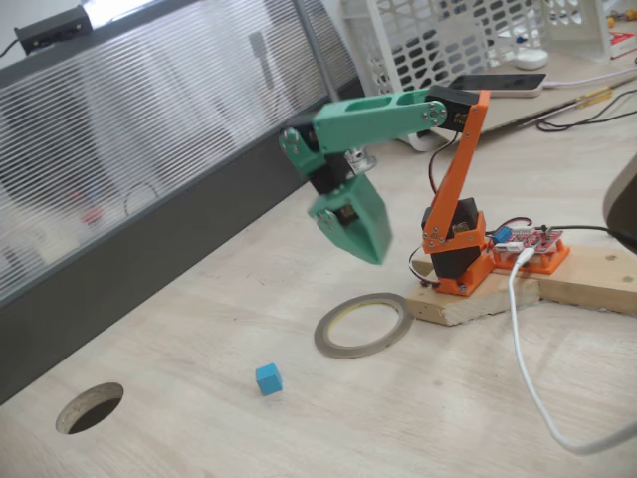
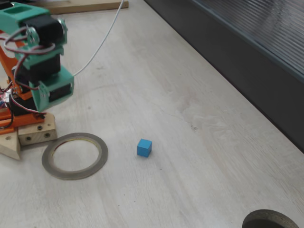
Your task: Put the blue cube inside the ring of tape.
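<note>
The blue cube lies alone on the pale wooden table, a short way from the ring of tape. The ring lies flat in front of the arm's base, and its hollow centre holds nothing. My green gripper hangs in the air above the far edge of the ring, pointing down. Its jaws look closed together with nothing between them. It is well clear of the cube.
The arm's orange base sits on a wooden block with a red circuit board and a white cable. A dark round hole is cut into the table beyond the cube. A dark wall panel borders the table.
</note>
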Motion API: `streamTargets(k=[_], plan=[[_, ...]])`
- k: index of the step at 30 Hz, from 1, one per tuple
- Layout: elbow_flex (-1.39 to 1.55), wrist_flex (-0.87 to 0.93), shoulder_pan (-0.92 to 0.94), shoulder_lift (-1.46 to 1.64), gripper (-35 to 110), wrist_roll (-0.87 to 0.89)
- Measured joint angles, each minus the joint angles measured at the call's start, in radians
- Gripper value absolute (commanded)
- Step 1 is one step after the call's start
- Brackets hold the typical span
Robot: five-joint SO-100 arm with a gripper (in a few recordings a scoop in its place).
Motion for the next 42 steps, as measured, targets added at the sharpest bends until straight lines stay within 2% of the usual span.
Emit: streamTargets(k=[7, 23, 35, 42], plan=[[-0.218, 0.000, 0.002, -0.005, -1, -0.002], [-0.224, 0.000, -0.012, -0.005, -1, -0.006], [-0.236, -0.011, -0.008, -0.305, -1, -0.006], [-0.236, -0.155, -0.186, -0.313, -1, -0.006]])
